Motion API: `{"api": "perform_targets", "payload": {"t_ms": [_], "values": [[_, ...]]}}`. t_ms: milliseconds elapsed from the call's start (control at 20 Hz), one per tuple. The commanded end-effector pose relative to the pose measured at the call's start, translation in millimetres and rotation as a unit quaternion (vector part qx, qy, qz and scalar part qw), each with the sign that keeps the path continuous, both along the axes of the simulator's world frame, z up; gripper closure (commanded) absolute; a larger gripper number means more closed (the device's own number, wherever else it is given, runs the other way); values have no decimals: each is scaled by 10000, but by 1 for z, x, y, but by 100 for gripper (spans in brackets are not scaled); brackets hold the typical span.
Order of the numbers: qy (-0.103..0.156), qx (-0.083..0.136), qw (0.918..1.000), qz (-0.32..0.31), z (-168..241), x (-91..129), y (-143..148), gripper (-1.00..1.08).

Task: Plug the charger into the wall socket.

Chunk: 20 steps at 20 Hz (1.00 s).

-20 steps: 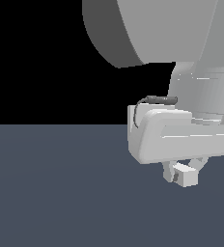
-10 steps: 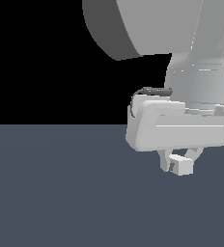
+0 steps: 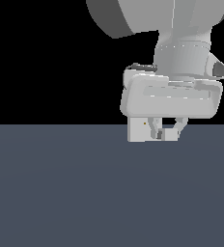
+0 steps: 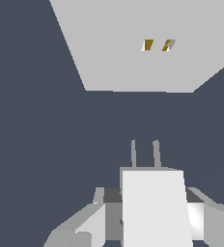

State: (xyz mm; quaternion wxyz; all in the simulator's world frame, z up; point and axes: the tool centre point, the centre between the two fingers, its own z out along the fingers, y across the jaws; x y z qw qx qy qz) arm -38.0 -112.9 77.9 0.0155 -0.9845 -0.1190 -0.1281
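My gripper (image 3: 168,132) is shut on the charger (image 3: 170,134), a small white block held between the two fingers just above the dark floor. In the wrist view the charger (image 4: 155,207) points its two thin prongs at the wall socket (image 4: 133,53), with a stretch of floor still between them. The socket is a flat white plate with two orange-brown slots, which sit slightly off the prongs' line. In the exterior view the wall socket (image 3: 139,130) stands upright just to the exterior view's left of the fingers, partly hidden by the hand.
A dark grey-blue floor (image 3: 61,193) runs across the whole lower scene. The arm's large grey links (image 3: 181,29) fill the upper part of the exterior view. No other objects show.
The gripper has carried the charger up in the exterior picture and toward the exterior view's left. The socket plate now shows beside the fingers. The grip has not changed.
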Motion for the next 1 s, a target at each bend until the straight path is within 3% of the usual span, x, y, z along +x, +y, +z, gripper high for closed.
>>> {"api": "perform_targets", "payload": {"t_ms": [0, 950], "values": [[7, -1, 10000, -50, 11, 7, 0, 108], [10, -5, 9999, -101, 22, 24, 2, 108]]}}
